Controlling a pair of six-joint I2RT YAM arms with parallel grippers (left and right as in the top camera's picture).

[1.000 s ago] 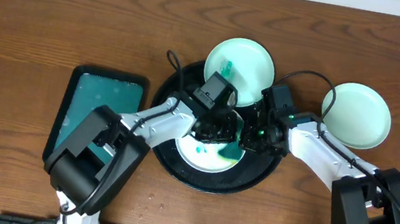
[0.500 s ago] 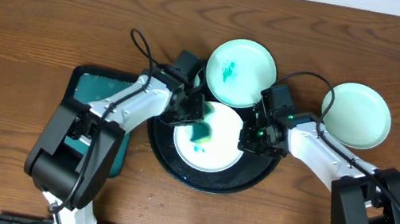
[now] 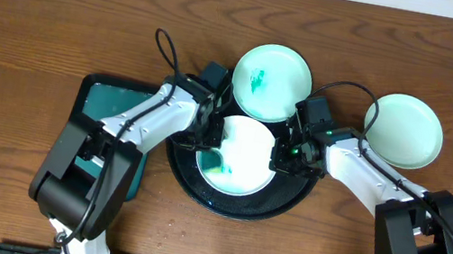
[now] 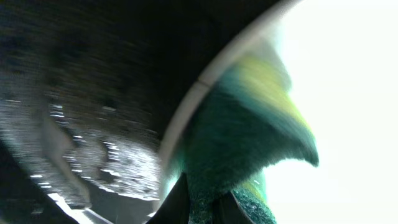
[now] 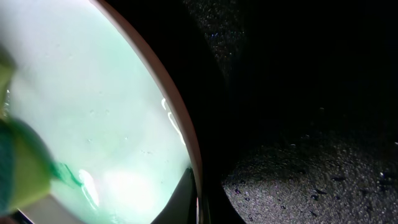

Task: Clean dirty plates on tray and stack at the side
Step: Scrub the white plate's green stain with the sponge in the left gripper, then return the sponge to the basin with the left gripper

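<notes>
Overhead, one brown wooden table (image 3: 45, 7) carries one large round black tray (image 3: 237, 206) at centre and one smaller rectangular teal tray (image 3: 97, 107) at left, partly hidden under the left arm. Three small round plates show. A white plate (image 3: 250, 149) lies in the black tray, with teal smears at its lower left. A smeared mint-green plate (image 3: 272, 81) overlaps the tray's upper rim. An unmarked mint-green plate (image 3: 404, 130) sits on the table at right. Both arms reach inward from the bottom edge. The left gripper (image 3: 210, 147) clamps one green-and-yellow sponge (image 3: 214, 157) against the white plate's left side. The right gripper (image 3: 281, 158) pinches that plate's right rim. The left wrist view is motion-blurred.
</notes>
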